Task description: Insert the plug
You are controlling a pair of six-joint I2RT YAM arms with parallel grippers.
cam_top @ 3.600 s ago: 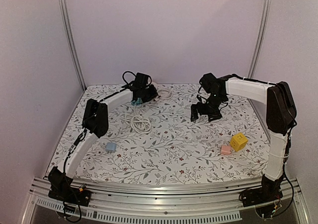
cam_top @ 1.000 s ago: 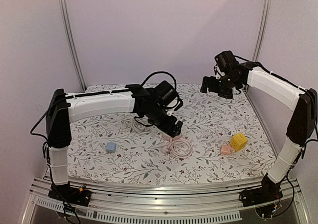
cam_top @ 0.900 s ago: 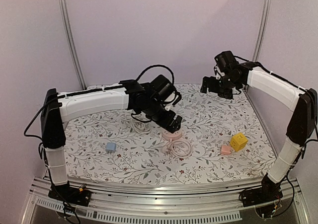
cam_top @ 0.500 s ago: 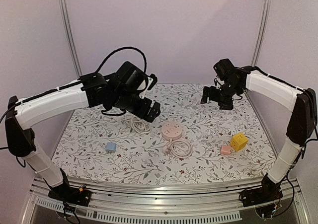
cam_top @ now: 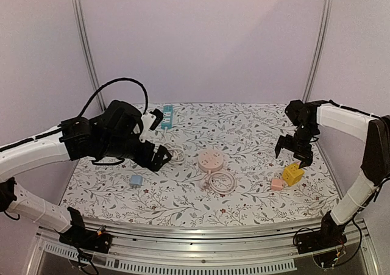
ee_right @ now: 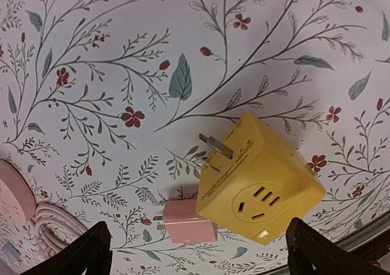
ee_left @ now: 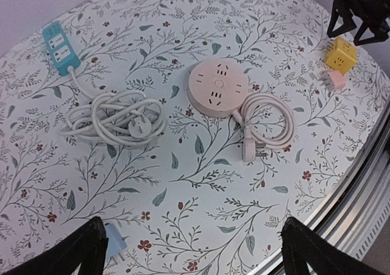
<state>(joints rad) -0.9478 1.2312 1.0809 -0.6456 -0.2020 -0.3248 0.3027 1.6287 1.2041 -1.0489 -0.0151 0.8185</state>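
Two tools gape wide, empty; right tool (cam_top: 294,158) hangs over the yellow adapter (ee_right: 262,189) (pink plug (ee_right: 186,221) beside it) by the right edge of the worktop (cam_top: 244,203); left tool (cam_top: 159,157) toward the left edge.

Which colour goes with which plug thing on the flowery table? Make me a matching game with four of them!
Things:
1. round socket hub
2. cube adapter
3. long power strip
4. small charger lying alone on the table's left side

Colours:
A. teal
B. light blue
C. pink
D. yellow

Pairs: 1-C, 2-D, 3-A, 4-B
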